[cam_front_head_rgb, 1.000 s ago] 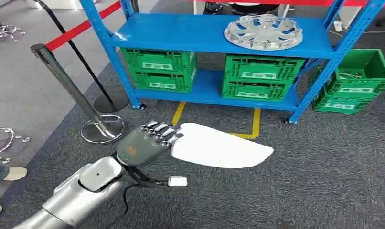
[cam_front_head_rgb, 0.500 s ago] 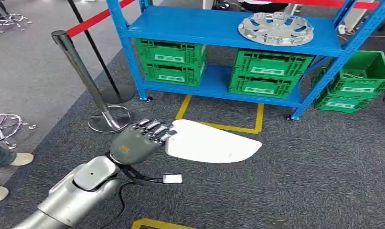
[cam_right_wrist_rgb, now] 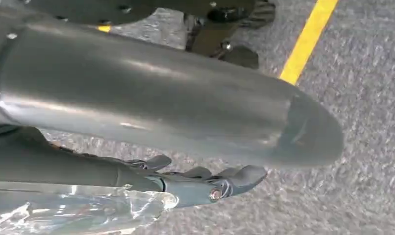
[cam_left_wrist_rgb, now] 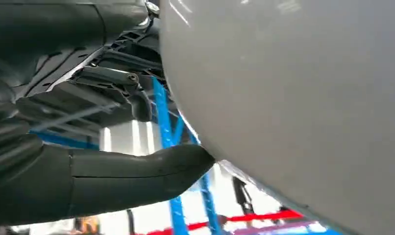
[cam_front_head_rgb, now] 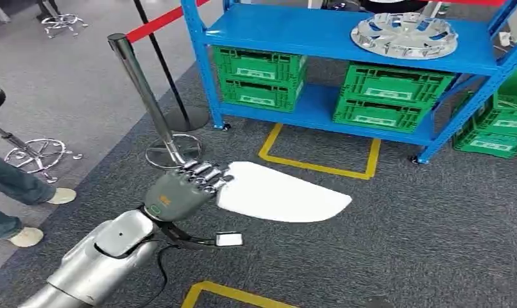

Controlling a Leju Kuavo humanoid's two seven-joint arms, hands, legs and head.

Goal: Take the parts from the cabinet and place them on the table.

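- The left hand (cam_front_head_rgb: 182,191) grips a flat white panel (cam_front_head_rgb: 285,196) by one end, fingers (cam_front_head_rgb: 203,172) curled over its top edge.
- The panel is held out level above the grey carpet (cam_front_head_rgb: 435,218), clear of the floor, pointing away from the arm to the right.
- In the left wrist view the thumb (cam_left_wrist_rgb: 136,171) presses against the panel's pale underside (cam_left_wrist_rgb: 303,98).
- A blue rack (cam_front_head_rgb: 346,32) stands ahead of the hand, well apart from the panel.
- On its upper shelf lies a silver hubcap (cam_front_head_rgb: 403,35), flat, toward the right end.
- On the lower shelf sit two stacks of green crates (cam_front_head_rgb: 261,77), one left, one right (cam_front_head_rgb: 390,99).
- More green crates (cam_front_head_rgb: 496,125) stand on the floor just right of the rack.
- A yellow line (cam_front_head_rgb: 320,168) marks a box on the carpet before the rack; the panel hangs near its front edge.
- A metal post (cam_front_head_rgb: 147,96) with a red belt (cam_front_head_rgb: 163,20) stands left of the rack, its round base (cam_front_head_rgb: 172,151) near the hand.
- A person's legs and shoes (cam_front_head_rgb: 25,199) show at the far left.
- The right hand (cam_right_wrist_rgb: 200,183) hangs over the carpet beside a yellow line, fingers bent inward with clear plastic wrap beside them; I cannot tell whether it holds anything.
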